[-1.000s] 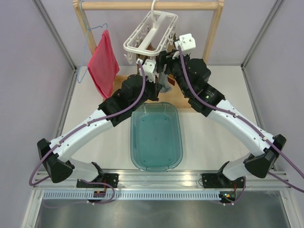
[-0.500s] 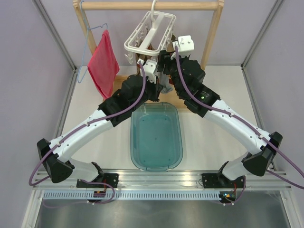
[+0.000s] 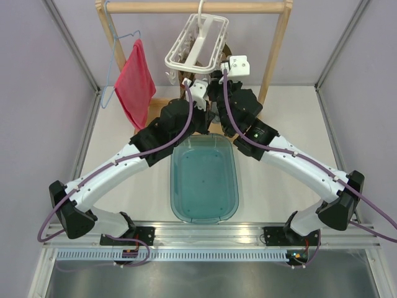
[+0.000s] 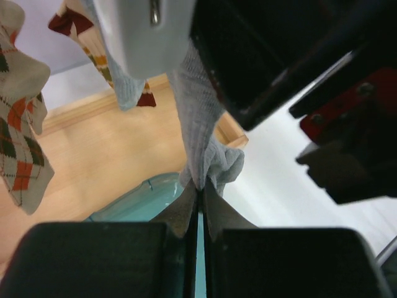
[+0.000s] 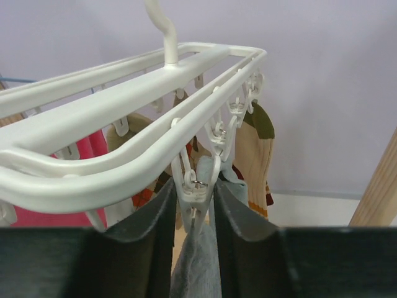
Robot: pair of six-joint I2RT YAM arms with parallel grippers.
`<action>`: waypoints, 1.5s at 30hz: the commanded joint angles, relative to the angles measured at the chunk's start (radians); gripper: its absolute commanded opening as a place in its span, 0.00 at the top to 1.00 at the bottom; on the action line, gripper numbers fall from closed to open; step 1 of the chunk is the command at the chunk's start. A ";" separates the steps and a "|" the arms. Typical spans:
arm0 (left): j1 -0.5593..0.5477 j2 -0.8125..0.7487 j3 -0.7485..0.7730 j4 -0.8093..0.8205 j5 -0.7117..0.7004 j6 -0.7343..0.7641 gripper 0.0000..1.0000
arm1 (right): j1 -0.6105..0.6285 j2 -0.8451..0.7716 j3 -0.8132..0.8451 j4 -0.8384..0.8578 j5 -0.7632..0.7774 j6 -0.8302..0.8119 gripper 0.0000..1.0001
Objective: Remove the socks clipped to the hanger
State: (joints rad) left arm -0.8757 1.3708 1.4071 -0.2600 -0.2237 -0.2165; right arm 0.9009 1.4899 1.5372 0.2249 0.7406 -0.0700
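Your left fingers (image 4: 183, 214) are pressing flat together, so the left gripper (image 4: 199, 198) is pinching the lower end of the grey sock (image 4: 197, 105) beneath the hanger (image 5: 124, 105). The ribbed knit is bunching into a soft fold just above the tips.

Your right fingers (image 5: 158, 217) are bearing on both sides of a white clip (image 5: 195, 200) dangling from the hanger's long rail. The right gripper (image 5: 193, 186) is squeezing that clip, and the clip is biting the sock's top edge.

Both wrists are crowding in under the hanger, almost touching each other, leaving you little room between them. More clips are hanging close on either side of the squeezed one.

Argyle socks (image 4: 22, 143) in brown, red and cream are hanging from other clips under the hanger. A beige sock (image 5: 254, 149) with a dark toe is hanging under its far end.

The hanger is a smooth white plastic rectangle, hooking over a wooden rail (image 3: 192, 7). A red-pink cloth (image 3: 133, 81) is hanging well to its left. A translucent teal tub (image 3: 205, 208) is sitting on the table below the hanger, between your arms.
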 commanded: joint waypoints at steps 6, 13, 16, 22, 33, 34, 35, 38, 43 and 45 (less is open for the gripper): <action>-0.011 0.022 0.018 0.004 0.018 0.037 0.98 | 0.030 -0.003 -0.023 0.063 -0.006 -0.025 0.99; -0.017 0.022 0.012 0.004 -0.032 0.055 0.98 | 0.032 -0.022 -0.032 0.079 0.020 -0.034 0.99; -0.017 0.004 0.009 0.002 -0.058 0.065 0.98 | 0.032 -0.033 -0.028 0.051 0.020 -0.034 0.93; -0.017 0.001 0.007 0.002 -0.069 0.063 0.98 | 0.033 -0.060 -0.040 -0.001 0.003 -0.027 0.24; -0.023 -0.032 -0.045 0.021 -0.160 -0.012 0.98 | 0.032 -0.213 -0.224 -0.019 0.077 -0.007 0.23; -0.025 -0.035 -0.052 0.022 -0.164 -0.017 0.98 | 0.032 -0.223 -0.238 -0.024 0.083 -0.004 0.23; -0.029 -0.044 -0.057 0.027 -0.169 -0.023 0.98 | 0.032 -0.243 -0.252 -0.027 0.097 0.001 0.23; -0.046 -0.065 -0.074 0.038 -0.200 -0.026 0.98 | 0.033 -0.288 -0.322 -0.032 0.120 0.024 0.22; -0.103 -0.111 -0.117 0.054 -0.288 -0.021 0.98 | 0.033 -0.370 -0.439 -0.064 0.166 0.067 0.22; -0.118 -0.136 -0.135 0.054 -0.315 -0.033 0.98 | 0.030 -0.393 -0.477 -0.087 0.186 0.097 0.22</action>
State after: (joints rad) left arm -0.9688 1.2976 1.2873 -0.2497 -0.4614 -0.2157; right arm 0.9295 1.1385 1.1011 0.1719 0.8684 -0.0238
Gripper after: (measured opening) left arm 0.026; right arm 0.776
